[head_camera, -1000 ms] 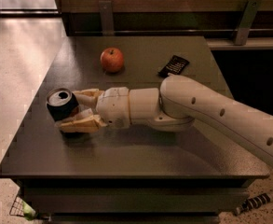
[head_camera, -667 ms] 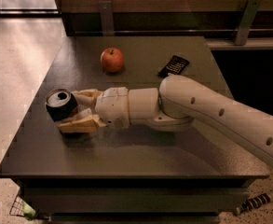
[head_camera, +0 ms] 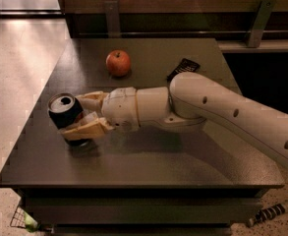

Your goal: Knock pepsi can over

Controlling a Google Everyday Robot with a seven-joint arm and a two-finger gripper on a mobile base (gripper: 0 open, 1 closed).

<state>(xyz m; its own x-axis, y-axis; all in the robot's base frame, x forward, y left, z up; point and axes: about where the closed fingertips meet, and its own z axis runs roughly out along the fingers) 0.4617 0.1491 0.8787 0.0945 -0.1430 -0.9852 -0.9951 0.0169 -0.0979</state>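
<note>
The pepsi can [head_camera: 64, 109], dark blue with a silver top, stands near the left edge of the dark table [head_camera: 148, 166] and leans a little to the left. My gripper [head_camera: 74, 116] reaches in from the right at can height. It is closed, with one finger [head_camera: 90, 98] behind the can and the other [head_camera: 84, 130] in front of it, both close against its right side. The lower part of the can is hidden by the front finger.
A red apple [head_camera: 118, 63] sits at the back middle of the table. A flat black packet [head_camera: 183, 67] lies at the back right, partly behind my arm [head_camera: 222, 107]. The table's left edge is close to the can.
The can's top has tipped slightly further left. The gripper and arm are almost where they were.
</note>
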